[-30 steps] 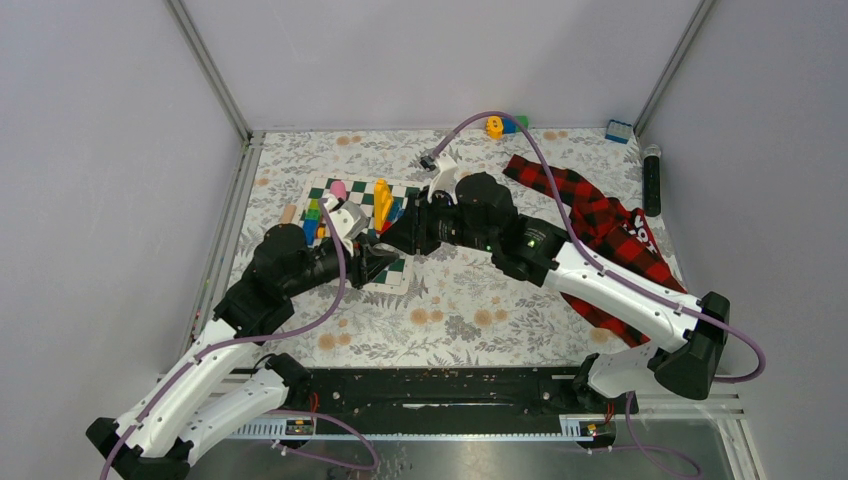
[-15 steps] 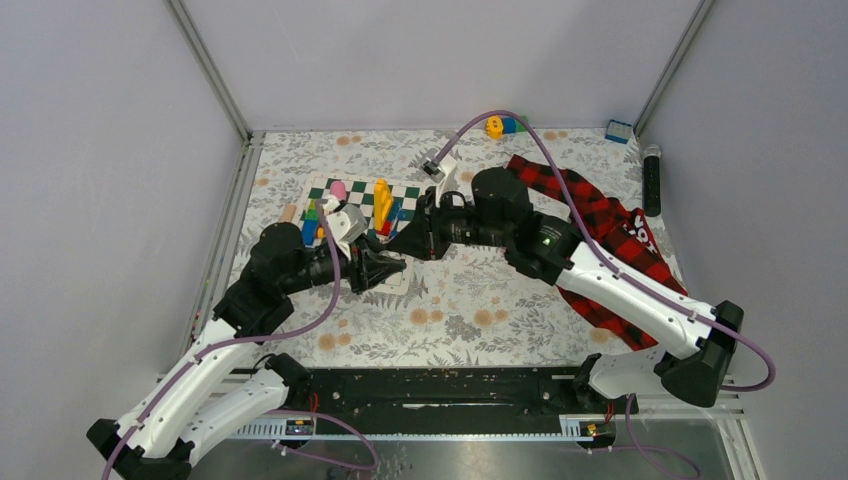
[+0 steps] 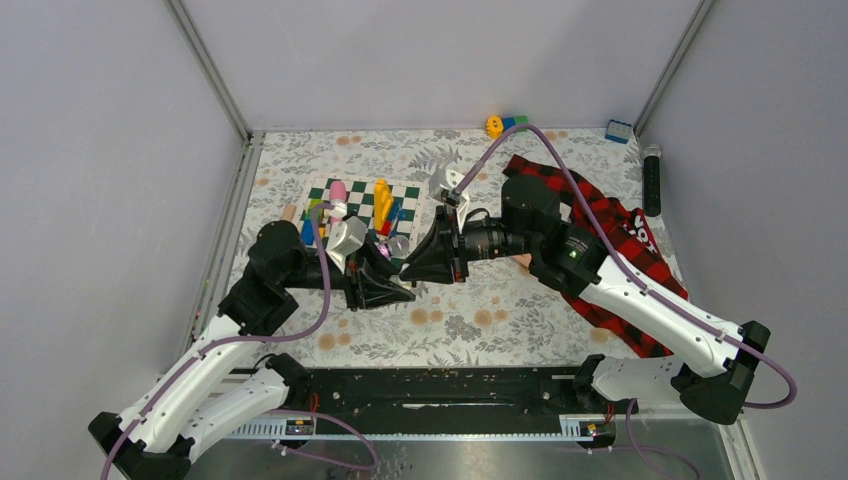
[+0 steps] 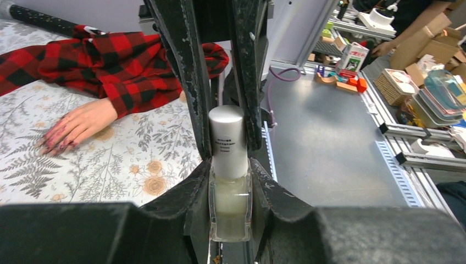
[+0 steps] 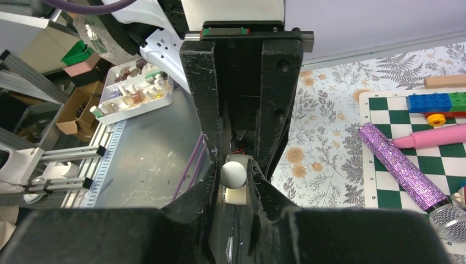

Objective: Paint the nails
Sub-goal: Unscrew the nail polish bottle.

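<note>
My left gripper [image 4: 229, 165] is shut on a small glass nail polish bottle [image 4: 229, 198] holding pale polish. The bottle's silver-white cap [image 4: 228, 137] points away from the left wrist. My right gripper [image 5: 234, 176] faces the left one and is shut on that cap [image 5: 233, 174], its black fingers [image 4: 184, 77] on either side of it. In the top view both grippers [image 3: 405, 270] meet just right of the chessboard. The dummy hand [image 4: 77, 125] lies flat on the floral cloth, and its reddish-pink nails [image 4: 55, 144] show in the left wrist view. In the top view my right arm mostly covers the hand [image 3: 522, 262].
The red-and-black plaid sleeve [image 3: 600, 215] stretches to the back right. A green chessboard mat [image 3: 402, 196] carries toy blocks, a pink piece and a glittery purple microphone [image 5: 401, 165]. A black cylinder [image 3: 652, 180] and a blue block [image 3: 619, 130] lie at the far right.
Both grippers, joined at the bottle, have moved right and toward the near edge, off the chessboard. The right forearm has moved right and toward the near edge, over the plaid sleeve.
</note>
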`<move>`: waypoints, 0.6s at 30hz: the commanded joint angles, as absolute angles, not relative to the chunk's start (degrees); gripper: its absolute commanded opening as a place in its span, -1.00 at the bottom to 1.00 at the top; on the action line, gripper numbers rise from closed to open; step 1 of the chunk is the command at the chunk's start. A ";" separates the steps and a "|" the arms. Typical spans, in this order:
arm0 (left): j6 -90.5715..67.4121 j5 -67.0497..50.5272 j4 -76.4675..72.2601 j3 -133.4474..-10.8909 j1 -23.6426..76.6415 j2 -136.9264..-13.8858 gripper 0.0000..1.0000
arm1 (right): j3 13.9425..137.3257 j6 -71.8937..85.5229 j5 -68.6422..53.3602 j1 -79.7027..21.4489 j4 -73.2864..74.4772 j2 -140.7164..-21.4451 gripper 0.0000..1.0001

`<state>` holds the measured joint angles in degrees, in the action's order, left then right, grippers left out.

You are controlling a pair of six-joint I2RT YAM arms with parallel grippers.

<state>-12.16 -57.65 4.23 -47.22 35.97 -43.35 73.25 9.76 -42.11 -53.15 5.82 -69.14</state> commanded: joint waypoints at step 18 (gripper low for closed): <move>-8.87 -56.76 4.00 -48.47 36.12 -43.12 -1.00 | 74.08 11.55 -32.25 -53.02 4.17 -64.25 0.54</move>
<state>-11.86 -60.10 4.16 -47.22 36.01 -44.01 72.10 9.98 -42.57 -53.15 3.57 -67.55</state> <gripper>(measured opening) 0.261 0.696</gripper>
